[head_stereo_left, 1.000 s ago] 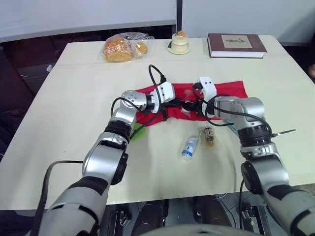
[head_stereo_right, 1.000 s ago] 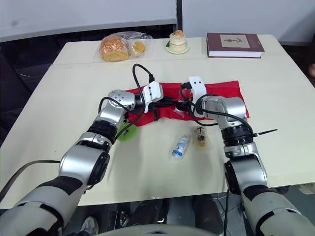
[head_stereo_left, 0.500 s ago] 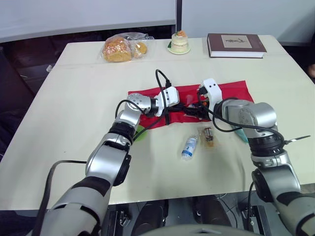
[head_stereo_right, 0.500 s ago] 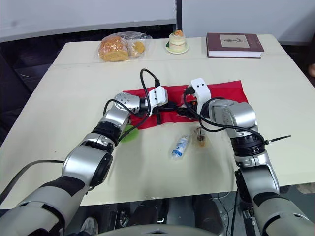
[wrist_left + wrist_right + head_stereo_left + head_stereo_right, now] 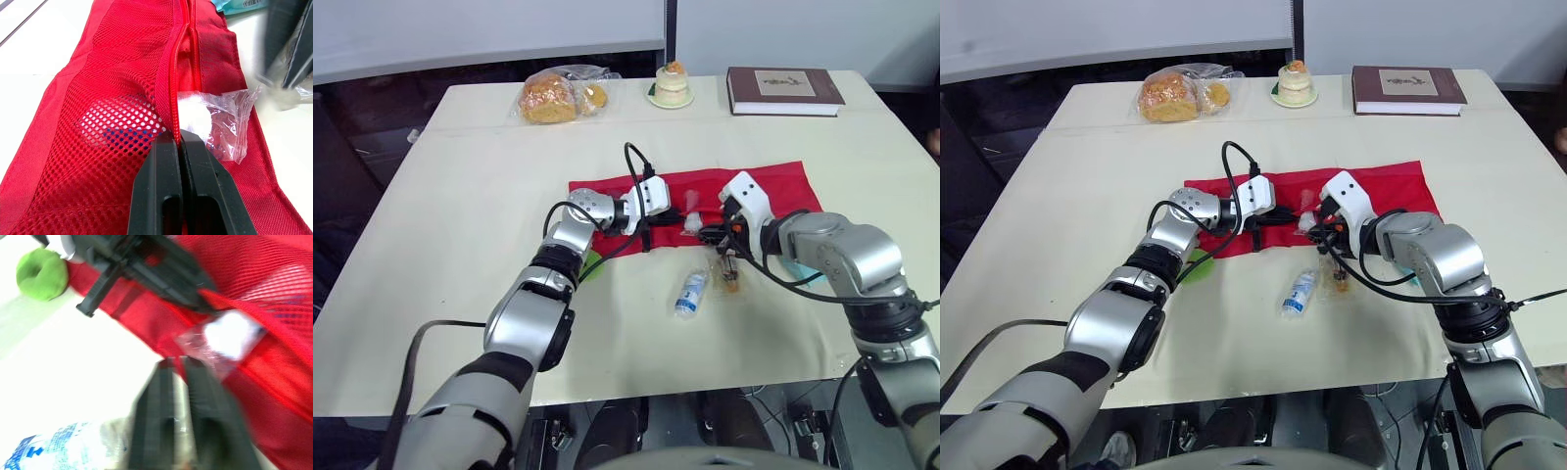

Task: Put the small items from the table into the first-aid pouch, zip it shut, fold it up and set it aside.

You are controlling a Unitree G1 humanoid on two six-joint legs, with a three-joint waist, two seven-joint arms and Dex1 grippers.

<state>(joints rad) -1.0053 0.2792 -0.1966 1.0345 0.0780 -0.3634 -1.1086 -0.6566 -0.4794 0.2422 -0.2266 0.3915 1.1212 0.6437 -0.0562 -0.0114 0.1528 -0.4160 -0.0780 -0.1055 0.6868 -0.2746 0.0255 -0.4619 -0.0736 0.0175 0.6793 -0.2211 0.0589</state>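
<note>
The red mesh first-aid pouch (image 5: 773, 186) lies flat across the middle of the table. My left gripper (image 5: 180, 139) is shut on the pouch's zipper edge, holding the opening. A clear packet with a white pad (image 5: 210, 120) lies at that opening, partly on the red fabric (image 5: 691, 221). My right gripper (image 5: 177, 363) is shut with nothing in it, just in front of the packet on the near side of the pouch (image 5: 713, 235). On the table in front lie a blue-and-white sachet (image 5: 689, 292), a small clear packet with a brown item (image 5: 728, 271) and a green ring (image 5: 41, 274).
A bag of bread (image 5: 548, 96), a small cake on a plate (image 5: 672, 84) and a brown book (image 5: 781, 90) stand along the far edge. A teal packet (image 5: 793, 266) lies by my right forearm. Cables loop over both wrists.
My right gripper has drawn back from the pouch toward the near side and shut, leaving the clear packet at the opening. The left gripper keeps its hold on the zipper edge.
</note>
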